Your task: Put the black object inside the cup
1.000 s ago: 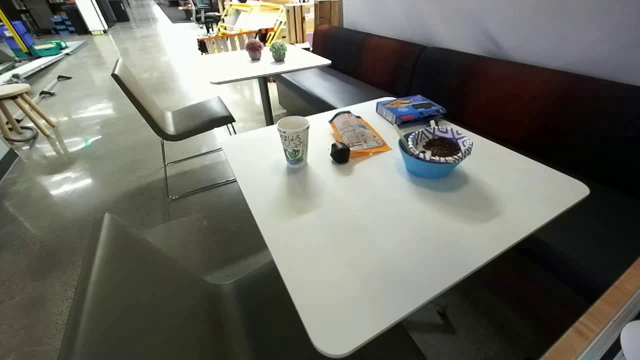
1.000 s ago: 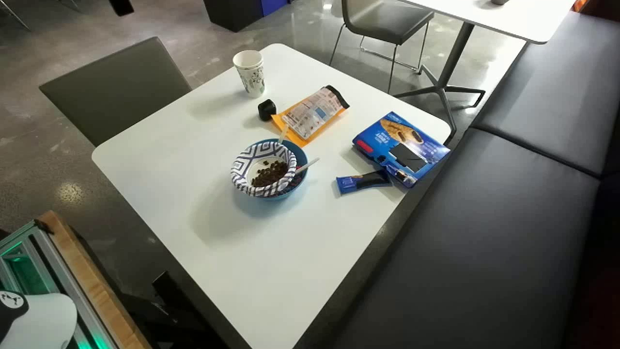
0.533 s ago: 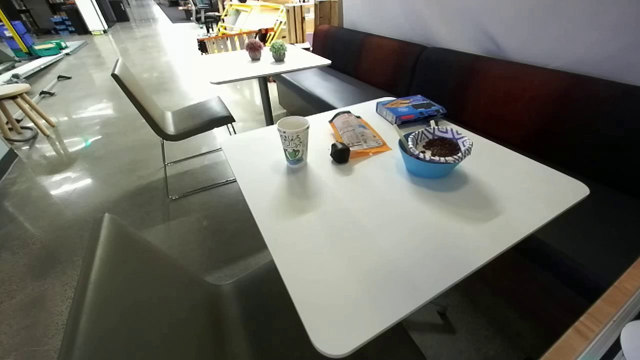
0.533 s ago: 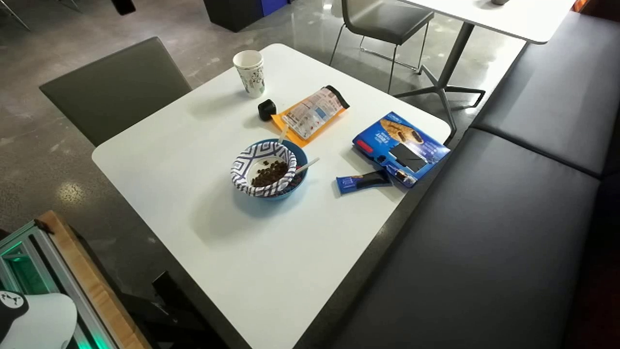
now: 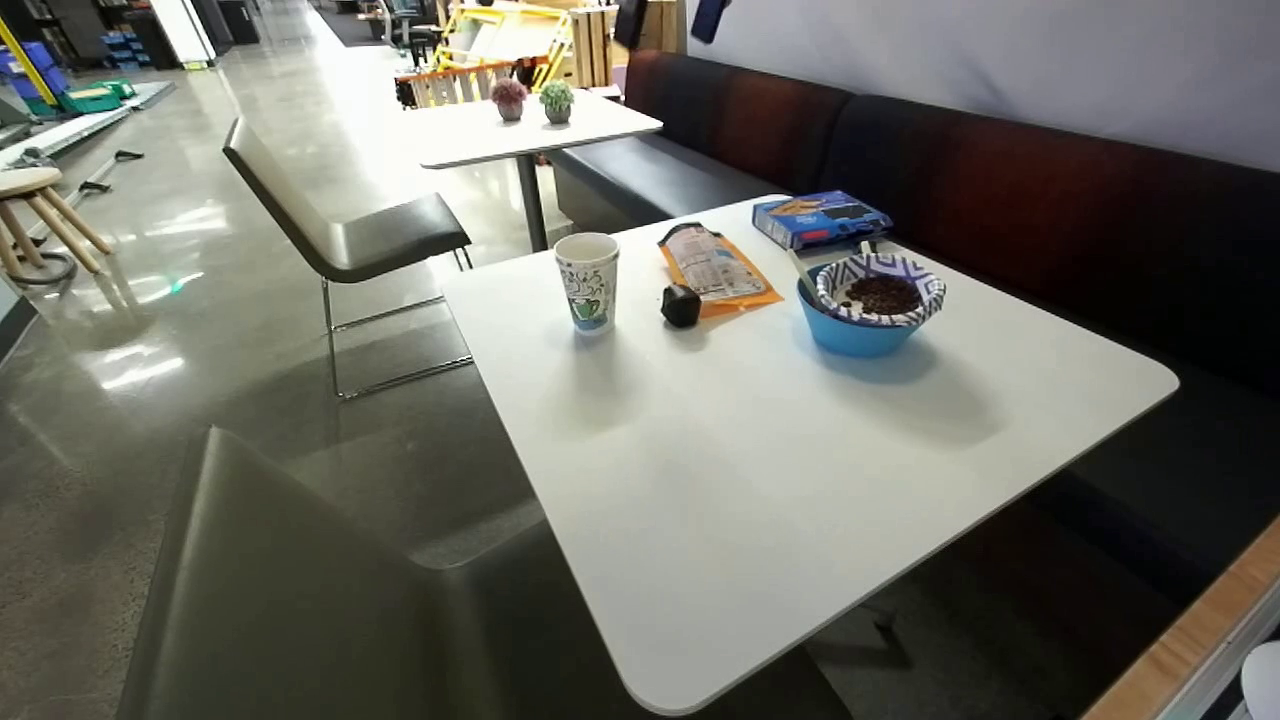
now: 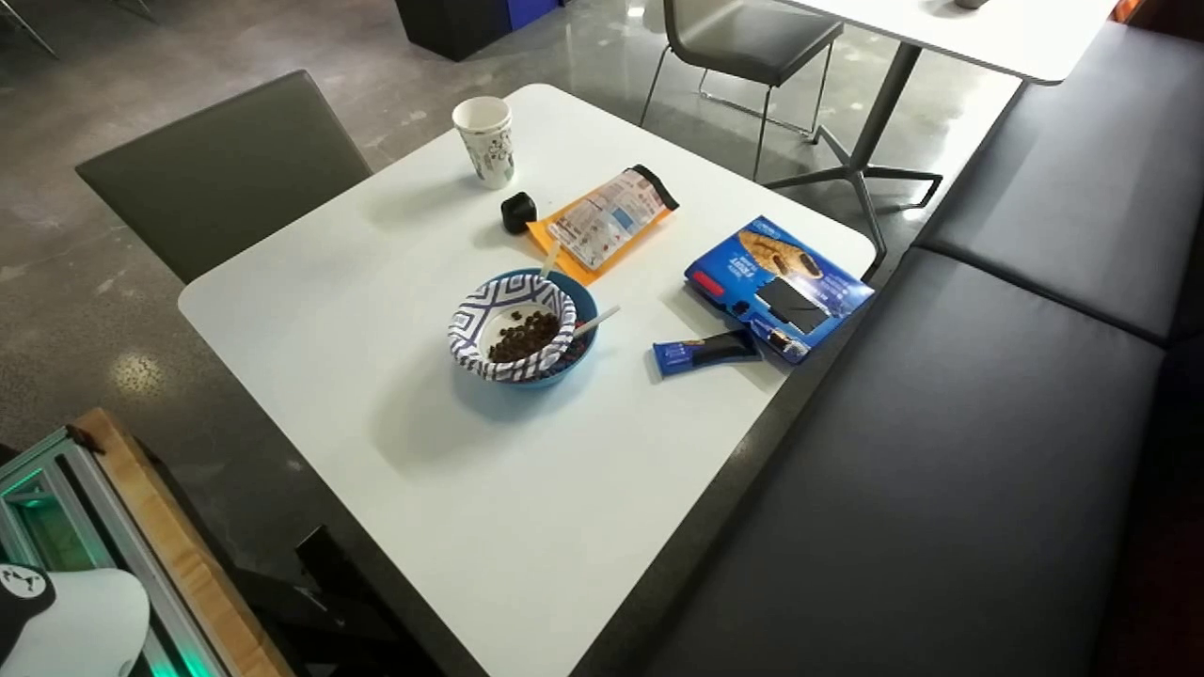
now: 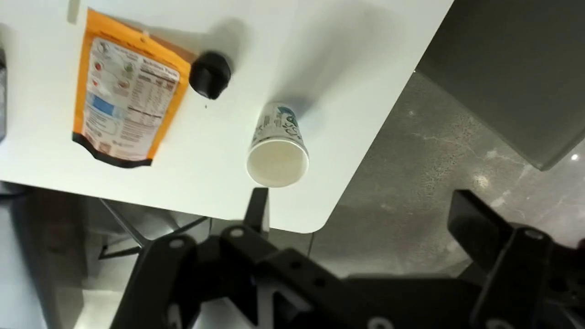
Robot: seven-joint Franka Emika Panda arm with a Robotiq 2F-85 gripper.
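The black object (image 5: pixel 681 306) is a small dark lump on the white table, at a corner of the orange packet. It also shows in an exterior view (image 6: pixel 518 213) and in the wrist view (image 7: pixel 210 75). The cup (image 5: pixel 588 284) is white paper with a green mark and stands upright beside it. The cup also shows in an exterior view (image 6: pixel 485 143). In the wrist view the cup (image 7: pixel 278 160) is open-mouthed and looks empty. My gripper (image 7: pixel 361 196) is wide open and empty. Its fingertips show high above the table at the top of an exterior view (image 5: pixel 669 22).
The orange packet (image 6: pixel 607 224) lies flat by the black object. A blue bowl (image 5: pixel 862 338) holds a patterned paper bowl of brown bits, with white handles sticking out. A blue box (image 6: pixel 781 287) and a wrapped bar (image 6: pixel 705 354) lie near the bench. The table's corner (image 7: pixel 315 227) is close to the cup.
My gripper's fingertips have come into view at the top of an exterior view. A dark part at the top of an exterior view has gone out of frame. The objects on the table have not moved.
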